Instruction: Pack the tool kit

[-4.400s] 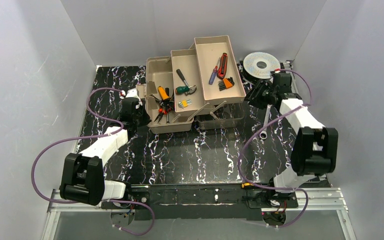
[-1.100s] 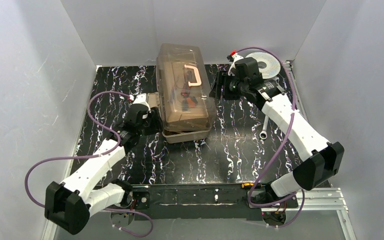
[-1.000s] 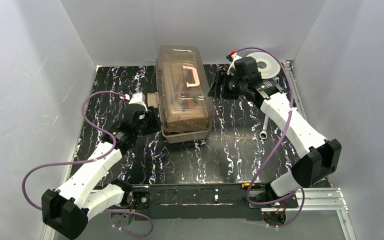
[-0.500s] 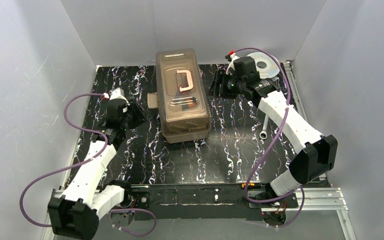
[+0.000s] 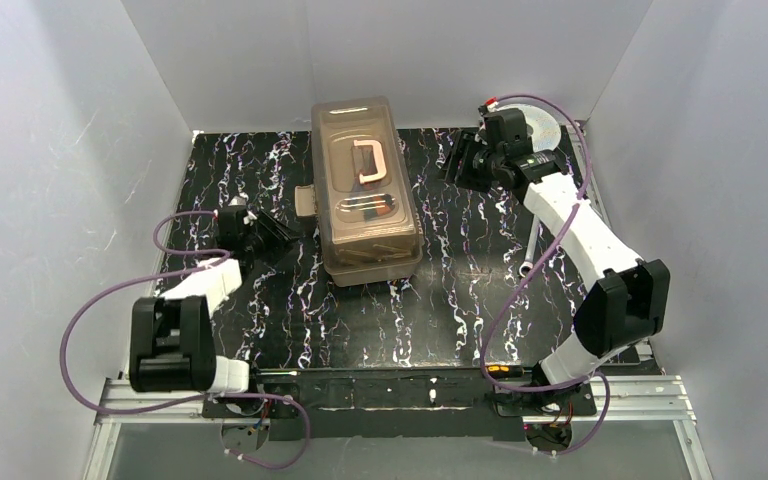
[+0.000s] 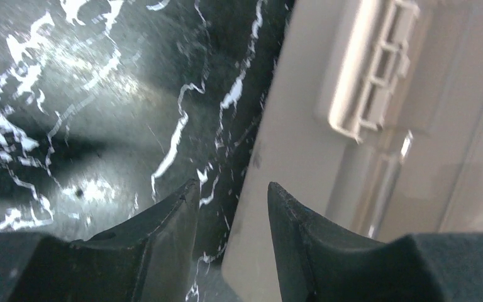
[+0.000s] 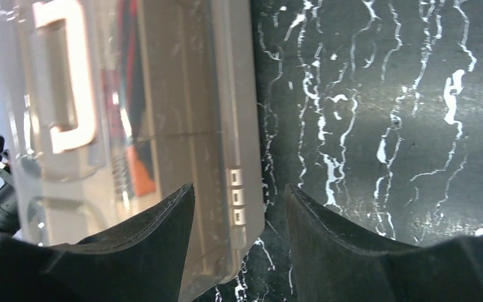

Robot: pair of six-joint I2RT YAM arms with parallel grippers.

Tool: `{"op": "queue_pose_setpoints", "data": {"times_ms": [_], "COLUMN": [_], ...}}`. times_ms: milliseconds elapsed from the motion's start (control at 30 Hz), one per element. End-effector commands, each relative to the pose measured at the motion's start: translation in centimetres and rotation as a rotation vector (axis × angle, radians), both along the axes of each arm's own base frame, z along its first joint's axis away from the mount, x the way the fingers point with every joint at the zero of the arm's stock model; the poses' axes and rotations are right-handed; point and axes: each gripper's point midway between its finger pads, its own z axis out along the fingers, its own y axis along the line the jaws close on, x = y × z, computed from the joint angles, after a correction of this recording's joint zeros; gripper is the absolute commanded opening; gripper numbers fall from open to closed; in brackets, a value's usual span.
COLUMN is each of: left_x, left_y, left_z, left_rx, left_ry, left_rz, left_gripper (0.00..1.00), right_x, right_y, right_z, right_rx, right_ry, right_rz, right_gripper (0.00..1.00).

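Beige latch (image 6: 368, 69) from left wrist; cream handle (image 7: 83, 82) from right wrist; left claw (image 6: 229, 214), right claw (image 7: 239, 214) part-open, empty

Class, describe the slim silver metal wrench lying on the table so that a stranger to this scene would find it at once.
On the black, white-veined table, find the large taupe plastic toolbox with its smoky lid shut. Right of it, beside the white right arm, lies the slim silver metal wrench, flat on the table. It is the only hand tool outside the box.
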Motion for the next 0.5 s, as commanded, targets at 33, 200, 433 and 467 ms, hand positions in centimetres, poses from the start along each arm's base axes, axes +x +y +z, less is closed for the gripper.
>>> {"op": "queue_pose_setpoints", "data": {"times_ms": [33,200,433,467], "left_x": [3.6,6.2,9.3,9.6], "left_y": [0.8,0.1,-0.4,-0.4], "left_z": [0.0,-1.7,-3.1,-3.1], "left_rx": [-0.189,-0.362,-0.456,-0.456], "left_ry": [-0.033,-0.028,-0.035,-0.035], "left_rz": [0.044,0.024,0.004,-0.002], "left_gripper": [0.43,0.4,0.38,0.37], "right_x": [2.1,2.6,3.2,3.2], "right_y": [-0.6,0.3,2.3,2.6], "right_z": [-0.9,-1.9,-5.7,-6.4], "right_rx": [-0.013,0.012,0.036,0.037], "right_ry": [-0.006,0.01,0.109,0.127], "right_rz": [-0.069,-0.042,0.019,0.028], "right_gripper": [0.62,0.61,0.58,0.58]}}
